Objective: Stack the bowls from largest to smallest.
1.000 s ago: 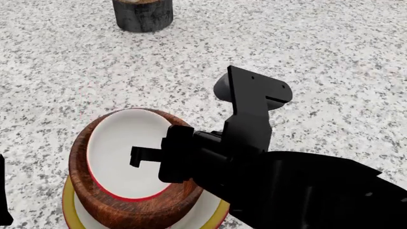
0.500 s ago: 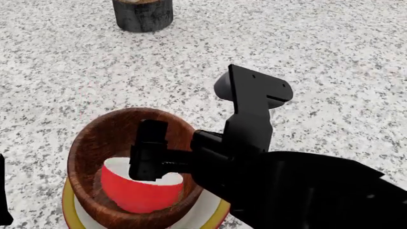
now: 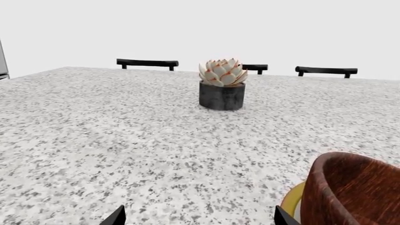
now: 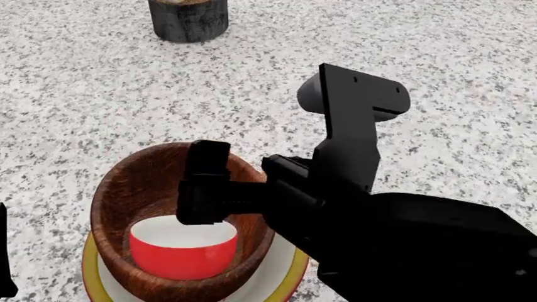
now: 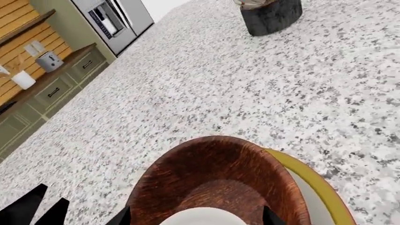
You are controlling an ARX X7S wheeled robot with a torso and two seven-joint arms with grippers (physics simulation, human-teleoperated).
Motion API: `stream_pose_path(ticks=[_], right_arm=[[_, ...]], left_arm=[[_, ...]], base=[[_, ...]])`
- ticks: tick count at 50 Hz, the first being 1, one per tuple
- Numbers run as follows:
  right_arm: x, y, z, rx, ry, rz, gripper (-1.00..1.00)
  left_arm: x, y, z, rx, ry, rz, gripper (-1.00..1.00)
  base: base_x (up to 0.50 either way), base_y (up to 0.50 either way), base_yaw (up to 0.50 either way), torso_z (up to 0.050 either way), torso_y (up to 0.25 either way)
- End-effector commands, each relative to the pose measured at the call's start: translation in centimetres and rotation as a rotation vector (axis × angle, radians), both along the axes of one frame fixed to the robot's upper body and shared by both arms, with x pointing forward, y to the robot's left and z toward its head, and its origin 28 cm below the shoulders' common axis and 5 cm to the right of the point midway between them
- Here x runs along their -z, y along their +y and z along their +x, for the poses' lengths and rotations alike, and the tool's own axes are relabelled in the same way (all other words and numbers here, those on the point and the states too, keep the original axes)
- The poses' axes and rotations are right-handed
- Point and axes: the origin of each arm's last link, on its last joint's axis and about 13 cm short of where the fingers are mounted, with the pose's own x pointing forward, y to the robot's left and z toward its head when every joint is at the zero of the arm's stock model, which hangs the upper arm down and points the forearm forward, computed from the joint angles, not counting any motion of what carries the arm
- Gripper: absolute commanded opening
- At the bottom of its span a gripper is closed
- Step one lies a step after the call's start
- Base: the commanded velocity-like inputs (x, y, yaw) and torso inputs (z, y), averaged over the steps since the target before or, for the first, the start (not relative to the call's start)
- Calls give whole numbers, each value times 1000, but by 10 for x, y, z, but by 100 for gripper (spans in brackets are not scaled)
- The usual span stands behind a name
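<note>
Red bowl [image 4: 183,253]: it is seen upright inside the wooden bowl, at the bottom, white inside turned up; in the head view it is found at 7 o'clock.
Wooden bowl [image 4: 126,189]: it is set on the cream bowl and it holds the red bowl; its dark-brown wall is also seen in the left wrist view [image 3: 350,192] and in the right wrist view [image 5: 212,173].
Cream bowl [image 4: 100,277]: it is placed lowest on the table, only its yellow rim and a strip of pale inside are shown around the wooden bowl.
Stack: 3 bowls are nested, widest below, smallest on top.
Right gripper [image 4: 201,189]: it is held over the wooden bowl, above the red bowl and apart from it; the fingers are seen spread in the right wrist view, with nothing between them.
Left gripper [image 3: 196,218]: only 2 dark tips are shown, well apart, nothing is held.
Dark pot [image 4: 188,19]: it is placed at 12 o'clock on the table, well apart from the stack; a pale succulent [image 3: 222,72] is carried in it.
Table [image 4: 436,75]: a speckled grey-white surface is seen under everything.
</note>
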Motion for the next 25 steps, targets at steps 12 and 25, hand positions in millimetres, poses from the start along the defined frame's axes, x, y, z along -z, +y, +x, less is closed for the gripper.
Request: stream_pose_path(ticks=[12,25], right_arm=[[3,-28,-32,126,-203,-71,100],[8,-52,-46,224,-233,-52,100]], left_arm=[[-4,0,-2,-6,-5,2,100],[-4,-2,-1,-2,-5,10,100]], base=[[0,0,0,0,0],[0,0,0,0,0]])
